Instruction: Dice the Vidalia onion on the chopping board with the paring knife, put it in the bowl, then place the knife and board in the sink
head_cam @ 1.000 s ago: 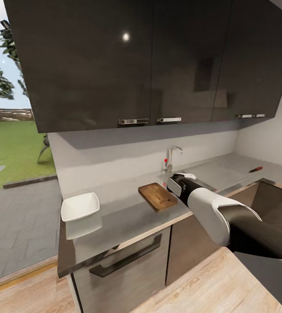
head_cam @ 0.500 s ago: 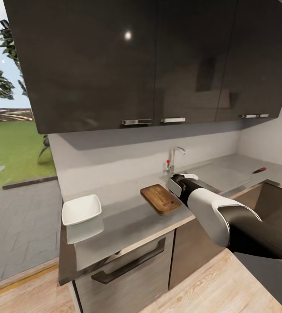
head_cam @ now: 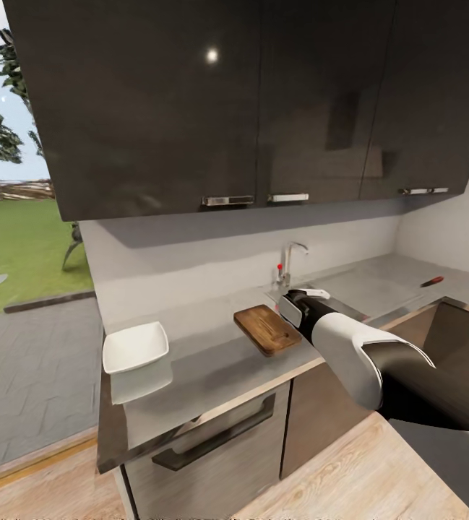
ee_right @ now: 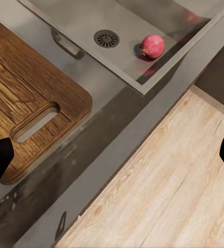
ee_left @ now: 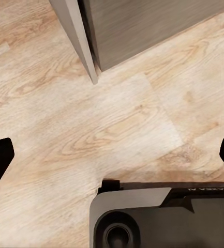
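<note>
- One Vidalia onion (ee_right: pixel 152 46) lies in the sink (ee_right: pixel 86 20) basin, near the drain – pointed tip not discernible.
- chopping board (head_cam: pixel 267 329) flat on countertop (head_cam: pixel 205 375), just beside the sink; long axis runs from wall toward front edge, handle slot at front end.
- right gripper (ee_right: pixel 112 155) over the counter edge, fingers spread wide, empty.
- left gripper (ee_left: pixel 112 155) spread too, above floor.
- paring knife (head_cam: pixel 431 282) far right; bowl (head_cam: pixel 135 347) left.

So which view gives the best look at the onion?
The right wrist view: the onion lies in plain sight in the sink, beside the drain. In the head view the right arm covers the basin where the onion would be. The left wrist view looks at the wood floor.
</note>
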Controlling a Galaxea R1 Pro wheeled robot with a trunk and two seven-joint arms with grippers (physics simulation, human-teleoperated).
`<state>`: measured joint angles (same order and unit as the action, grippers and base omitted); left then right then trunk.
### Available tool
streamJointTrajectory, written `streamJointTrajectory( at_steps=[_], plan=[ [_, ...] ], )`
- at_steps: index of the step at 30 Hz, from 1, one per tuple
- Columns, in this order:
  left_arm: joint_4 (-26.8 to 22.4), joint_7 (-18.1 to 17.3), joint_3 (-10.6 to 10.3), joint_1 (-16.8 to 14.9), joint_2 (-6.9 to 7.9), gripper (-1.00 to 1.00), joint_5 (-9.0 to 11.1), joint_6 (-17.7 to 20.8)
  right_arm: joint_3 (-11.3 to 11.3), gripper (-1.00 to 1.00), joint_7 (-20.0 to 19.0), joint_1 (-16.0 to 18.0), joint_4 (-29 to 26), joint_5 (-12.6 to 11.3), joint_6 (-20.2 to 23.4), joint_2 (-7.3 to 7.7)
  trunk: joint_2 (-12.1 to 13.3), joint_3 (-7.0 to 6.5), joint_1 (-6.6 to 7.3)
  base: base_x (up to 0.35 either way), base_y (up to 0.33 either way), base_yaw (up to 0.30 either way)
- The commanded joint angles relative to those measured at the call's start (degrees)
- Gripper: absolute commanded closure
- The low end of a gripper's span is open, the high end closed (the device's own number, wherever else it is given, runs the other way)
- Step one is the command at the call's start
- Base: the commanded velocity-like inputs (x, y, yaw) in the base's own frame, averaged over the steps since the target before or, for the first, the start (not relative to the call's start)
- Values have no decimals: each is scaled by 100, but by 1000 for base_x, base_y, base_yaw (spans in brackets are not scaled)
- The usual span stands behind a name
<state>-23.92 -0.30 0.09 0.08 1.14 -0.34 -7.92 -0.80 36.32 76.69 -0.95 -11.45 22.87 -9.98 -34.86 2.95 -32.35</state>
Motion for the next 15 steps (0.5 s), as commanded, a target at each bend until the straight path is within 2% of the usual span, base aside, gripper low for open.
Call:
streamJointTrajectory(
  at_steps=[1, 9, 15],
  plan=[
    [-8, -4, 1, 1, 1, -100, -4, -8, -5, -100, 24, 2, -10, -10, 33, -2, -9, 18, -2, 0, 0, 0],
    [-9, -6, 3, 1, 1, -100, -8, -8, -4, -100, 24, -3, -10, -10, 34, -2, -9, 89, -2, 37, 25, 0],
    [-9, -6, 0, 1, 1, -100, -9, -8, -8, -100, 24, -5, -10, -9, 34, -2, -9, 143, -2, 236, 47, 0]
  ],
)
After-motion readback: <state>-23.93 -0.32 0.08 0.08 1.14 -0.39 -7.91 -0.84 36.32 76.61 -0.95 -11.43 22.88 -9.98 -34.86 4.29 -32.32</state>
